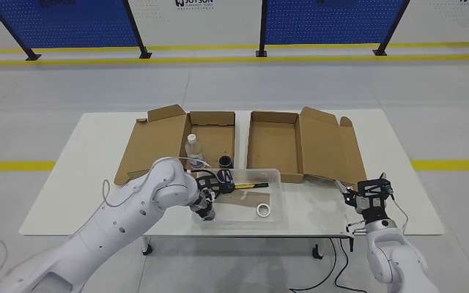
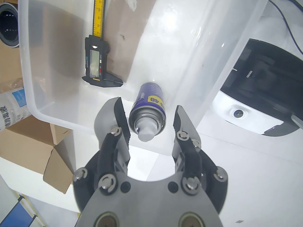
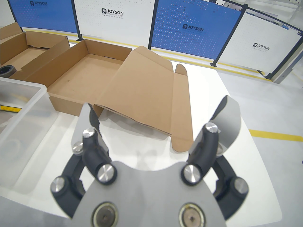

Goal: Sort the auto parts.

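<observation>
At the near left corner of the clear bin, the left tool is held over a blue spray can. The fingers are spread to either side of the can's top, one pad just beside its rim and the other a little apart. Nothing is clamped. The can's white nozzle is turned toward the tool, a detail given by the left wrist view, while in the top view the can is largely covered by the arm. A white ring is seen from above on the bin floor near the near right corner.

At the near right corner of the tabletop, the right tool is held wide open with nothing between its fingers, just beside the folded-out flap of the right cardboard box.

Farther into the bin, a digital caliper is laid on the floor. Its black head is nearer the can, and its yellow scale runs away along the far side.

Beyond the bin, two open cardboard boxes are set side by side. In the left cardboard box, a black cylindrical part is placed at the near right corner, and a clear bottle toward its left side. The open bore of the black part is seen in the left wrist view.
</observation>
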{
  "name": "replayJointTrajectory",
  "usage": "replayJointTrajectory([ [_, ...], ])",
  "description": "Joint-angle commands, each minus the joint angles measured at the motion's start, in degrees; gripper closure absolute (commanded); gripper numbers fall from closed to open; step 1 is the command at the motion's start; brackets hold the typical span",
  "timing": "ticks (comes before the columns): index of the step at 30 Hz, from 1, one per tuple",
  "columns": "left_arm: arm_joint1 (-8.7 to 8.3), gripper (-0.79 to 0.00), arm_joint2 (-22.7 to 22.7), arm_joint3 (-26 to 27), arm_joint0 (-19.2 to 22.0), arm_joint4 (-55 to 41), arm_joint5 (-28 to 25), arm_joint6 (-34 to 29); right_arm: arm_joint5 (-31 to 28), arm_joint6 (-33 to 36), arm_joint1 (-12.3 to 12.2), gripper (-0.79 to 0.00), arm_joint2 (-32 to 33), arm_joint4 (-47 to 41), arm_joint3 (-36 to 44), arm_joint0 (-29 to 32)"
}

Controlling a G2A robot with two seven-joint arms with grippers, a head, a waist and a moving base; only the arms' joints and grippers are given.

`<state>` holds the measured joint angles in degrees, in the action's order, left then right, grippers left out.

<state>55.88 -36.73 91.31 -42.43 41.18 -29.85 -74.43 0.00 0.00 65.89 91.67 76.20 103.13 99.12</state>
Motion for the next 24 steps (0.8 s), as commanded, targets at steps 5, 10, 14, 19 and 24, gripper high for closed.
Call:
replayJointTrajectory([
  [5, 0.3, -0.428, 0.94, -1.22, 0.72, -0.53, -0.11, 0.11, 0.0, 0.0, 0.0, -0.785, 0.0, 0.0, 0.0, 0.0],
  [10, 0.49, -0.456, 1.78, -2.45, 1.11, -0.98, -0.05, 0.06, 0.0, 0.0, 0.0, -0.785, 0.0, 0.0, 0.0, 0.0],
  [14, 0.75, -0.44, 2.36, -3.17, 1.31, -1.32, 0.01, 0.0, 0.0, 0.0, 0.0, -0.785, 0.0, 0.0, 0.0, 0.0],
  [19, 1.19, -0.409, 3.14, -3.96, 1.65, -1.61, 0.0, 0.03, 0.0, 0.0, 0.0, -0.785, 0.0, 0.0, 0.0, 0.0],
  [24, 1.7, -0.385, 3.88, -5.18, 2.12, -1.46, 0.07, 0.09, 0.0, 0.0, 0.0, -0.785, 0.0, 0.0, 0.0, 0.0],
])
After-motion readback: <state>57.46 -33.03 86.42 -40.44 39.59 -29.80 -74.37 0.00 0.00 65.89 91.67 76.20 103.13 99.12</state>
